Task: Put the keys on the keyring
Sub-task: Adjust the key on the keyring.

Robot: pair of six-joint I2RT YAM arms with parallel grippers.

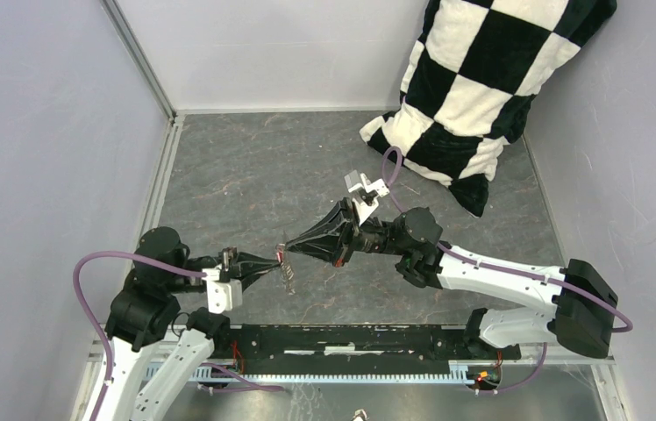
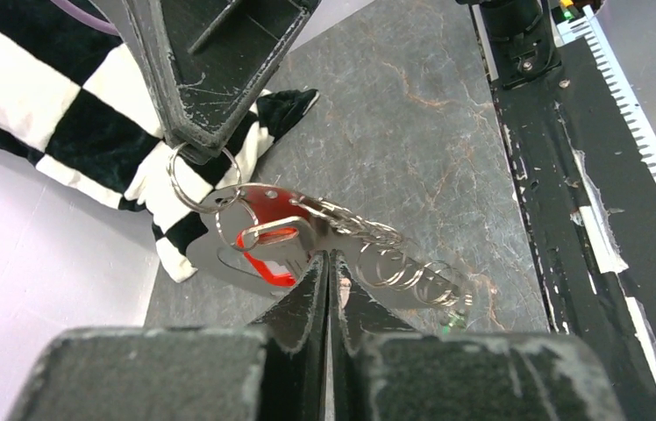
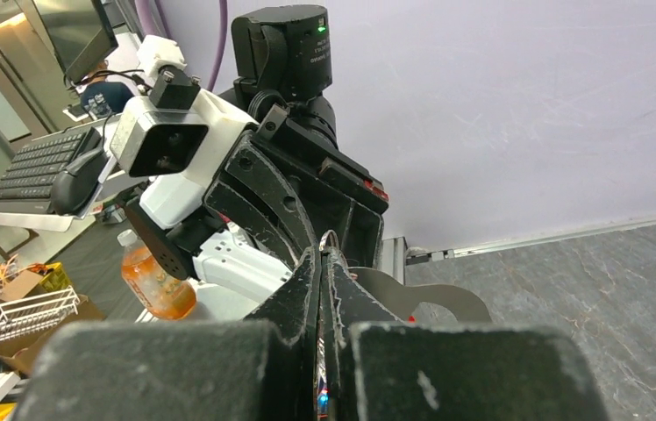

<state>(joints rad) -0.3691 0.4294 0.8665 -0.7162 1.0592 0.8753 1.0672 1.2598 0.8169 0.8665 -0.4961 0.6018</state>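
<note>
At centre-left of the overhead view my left gripper [image 1: 272, 261] sits pressed together, pinching the lower edge of the keyring [image 2: 219, 256], held up between the two arms' tips; the red-headed key [image 2: 265, 239] lies against its grey plate, with a chain of small rings [image 2: 399, 267] trailing down toward the front; just right, my right gripper [image 1: 288, 248] is clamped on a small split ring [image 2: 186, 189] at the cluster's top; a checkered cushion [image 1: 474, 79] fills the upper right.

Blk/wht checkered plush pillow [image 1: 482, 88] at 1 o'clock on grey marbled tabletop [image 1: 246, 175]. R wrist view: orange plastic bottle [image 3: 156, 282] 8 o'clock, black keyboard [image 3: 39, 167] 10.
</note>
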